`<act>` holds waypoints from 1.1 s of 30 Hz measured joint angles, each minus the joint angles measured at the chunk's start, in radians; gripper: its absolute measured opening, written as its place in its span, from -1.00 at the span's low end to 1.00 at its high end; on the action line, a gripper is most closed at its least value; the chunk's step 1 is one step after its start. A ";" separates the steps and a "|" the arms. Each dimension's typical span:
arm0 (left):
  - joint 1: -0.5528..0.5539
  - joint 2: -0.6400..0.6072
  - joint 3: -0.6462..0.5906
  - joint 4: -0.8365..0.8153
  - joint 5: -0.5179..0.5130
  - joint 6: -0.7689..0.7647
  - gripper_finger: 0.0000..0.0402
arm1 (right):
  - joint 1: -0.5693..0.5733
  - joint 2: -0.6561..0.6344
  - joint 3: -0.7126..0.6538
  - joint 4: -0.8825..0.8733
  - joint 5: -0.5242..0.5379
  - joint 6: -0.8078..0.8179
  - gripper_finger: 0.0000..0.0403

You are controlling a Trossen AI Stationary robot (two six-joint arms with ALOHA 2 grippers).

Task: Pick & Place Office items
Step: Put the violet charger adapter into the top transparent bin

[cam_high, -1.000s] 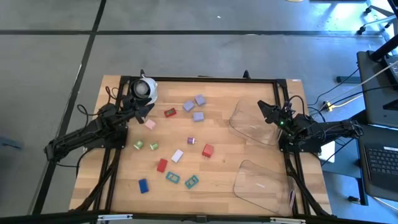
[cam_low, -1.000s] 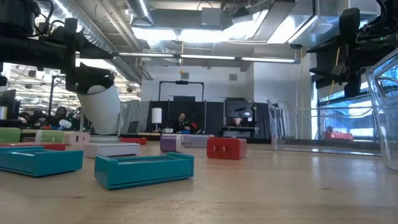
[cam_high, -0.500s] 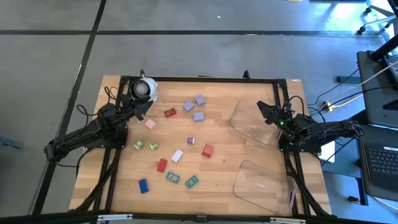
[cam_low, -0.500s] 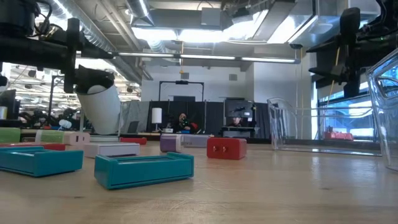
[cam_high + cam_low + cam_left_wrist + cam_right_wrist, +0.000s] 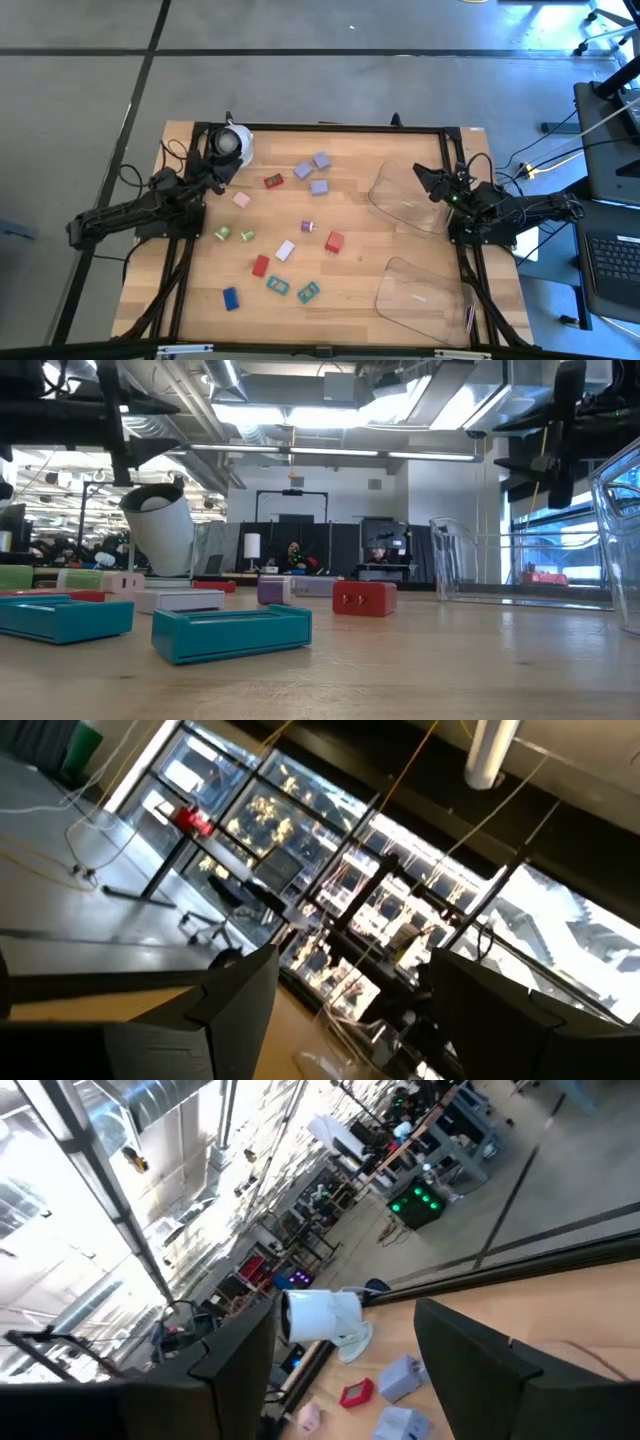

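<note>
Office items (image 5: 284,250) are lying scattered mid-table, none in the clear trays (image 5: 405,196) on the right yet. They're looking like small rigid plastic blocks and clips: light, hard, prob a bit slick, not fragile. Best to be pinching across the short flat sides, e.g. the red block (image 5: 334,242), straight down. Left gripper (image 5: 217,170) is hovering far-left by the white roll (image 5: 232,143), fingers apart, grasping nothing. Right gripper (image 5: 424,176) is hanging over the far tray's edge, also parted and empty.
</note>
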 joint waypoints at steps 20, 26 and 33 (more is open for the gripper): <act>-0.185 0.660 0.307 0.151 -0.086 0.161 0.28 | 0.000 0.166 0.236 -0.011 -0.004 -0.305 0.20; -0.202 0.835 0.438 0.149 -0.086 0.287 0.28 | 0.000 0.259 0.271 -0.017 -0.073 -0.301 0.20; -0.201 1.010 0.536 0.139 -0.107 0.306 0.28 | 0.000 0.343 0.315 -0.055 -0.097 -0.301 0.20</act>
